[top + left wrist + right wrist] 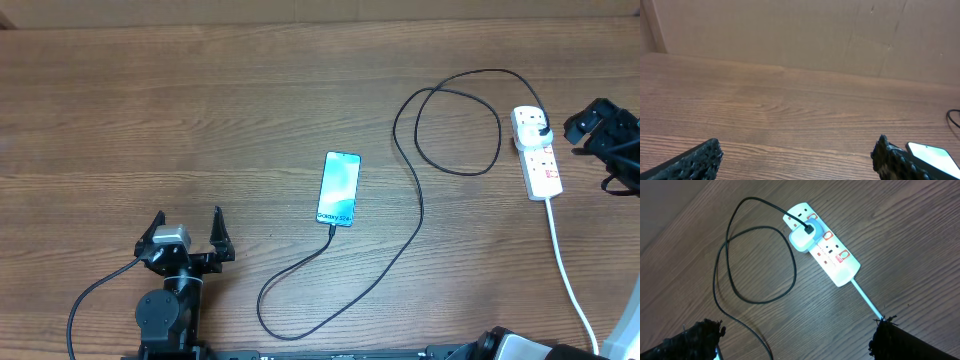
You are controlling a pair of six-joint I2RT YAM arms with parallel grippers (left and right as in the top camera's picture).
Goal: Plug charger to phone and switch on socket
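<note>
Surface (200,120): brown wood grain, fills the overhead view. A plain tan panel (805,35) stands along its far edge in the left wrist view.

Left tool (188,222): lower left of the overhead view, jaws spread wide, nothing between them, bare surface under it. It sits well apart from the phone, whose corner shows at the lower right of the left wrist view.

Right tool (797,337): jaws spread, one finger in each lower corner of the right wrist view, pinching nothing. In the overhead view it sits at the right edge, just beside the upper end of the socket.

Charger (420,215): thin black cable, one loop at upper right, then a long sweep down to lower centre and back up to the phone's lower edge, where its tip meets the frame.

Socket (538,155): white strip at right, lying flat, white cord (565,270) trailing to the lower right.

Phone (339,188): centre, flat, screen lit.

Adapter (801,237): white block seated in the socket's middle outlet, cable entering it.

Switches (828,235): red marks; position, cannot tell.
</note>
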